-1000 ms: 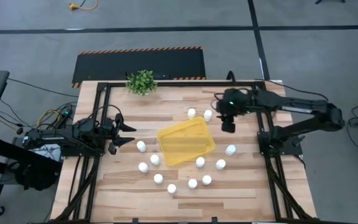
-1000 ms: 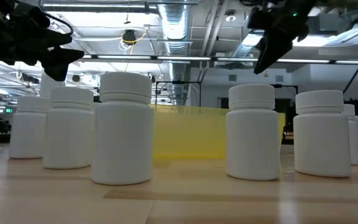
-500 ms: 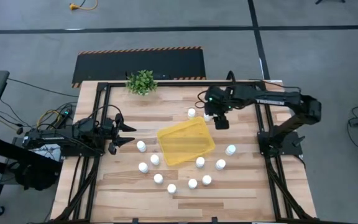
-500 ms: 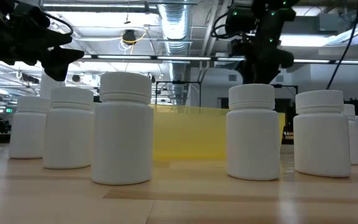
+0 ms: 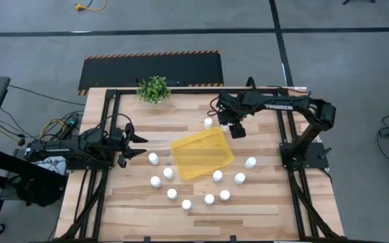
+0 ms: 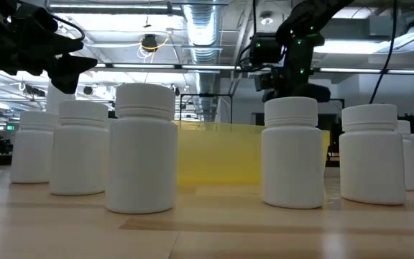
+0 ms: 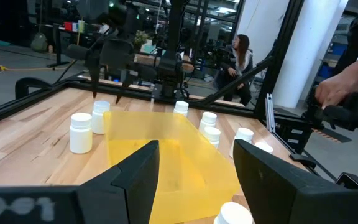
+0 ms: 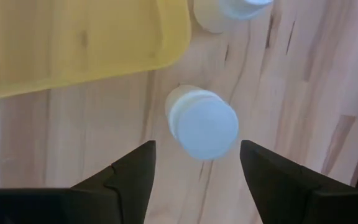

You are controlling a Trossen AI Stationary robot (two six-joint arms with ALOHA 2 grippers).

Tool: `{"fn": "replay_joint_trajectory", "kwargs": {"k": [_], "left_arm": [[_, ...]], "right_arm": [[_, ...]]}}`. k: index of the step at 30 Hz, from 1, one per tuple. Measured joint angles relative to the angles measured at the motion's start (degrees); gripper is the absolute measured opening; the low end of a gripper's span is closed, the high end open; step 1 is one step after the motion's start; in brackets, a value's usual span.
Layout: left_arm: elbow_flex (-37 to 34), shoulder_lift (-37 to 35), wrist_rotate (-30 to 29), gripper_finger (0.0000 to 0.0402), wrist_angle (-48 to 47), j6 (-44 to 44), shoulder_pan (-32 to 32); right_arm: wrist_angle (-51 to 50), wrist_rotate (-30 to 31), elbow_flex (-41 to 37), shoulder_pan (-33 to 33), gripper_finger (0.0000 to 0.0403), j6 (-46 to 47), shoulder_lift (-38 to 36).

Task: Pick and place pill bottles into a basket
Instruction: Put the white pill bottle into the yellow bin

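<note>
- The right gripper is positioned over the far side of the table, just beyond the far right corner of the basket. This places it above one of the two pill bottles standing there.
- In the right wrist view, the target bottle sits centred in the gap between the two dark fingers. The fingers are spread wide and grip nothing. The bottle cap faces the camera, which indicates a top-down approach.
- The spread is wider than the cap, which would leave clearance on both sides for a straight descent.
- A second bottle stands just beside the basket's edge, apart from the target. The gap appears sufficient for one finger, but this is the side where a collision is most likely.
- The basket lies at the table centre with no bottles inside. The remaining pill bottles form a loose arc around its near and left sides, so each is a short carry from it.
- The left gripper waits at the left of the table, fingers apart and empty, pointing toward the basket and clear of the right arm's working area.
- A potted plant stands at the far edge, well apart from the work.
</note>
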Motion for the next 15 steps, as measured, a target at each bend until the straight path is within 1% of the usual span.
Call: {"fn": "replay_joint_trajectory", "kwargs": {"k": [9,15], "left_arm": [[0.0,0.0,0.0,0.0194,0.0,0.0,0.0],[0.0,0.0,0.0,0.0194,0.0,0.0,0.0]], "right_arm": [[1.1,-0.3,0.0,-1.2,0.0228,-2.7,1.0],[1.3,-2.2,0.0,-1.3,0.0228,-3.9,1.0]]}}
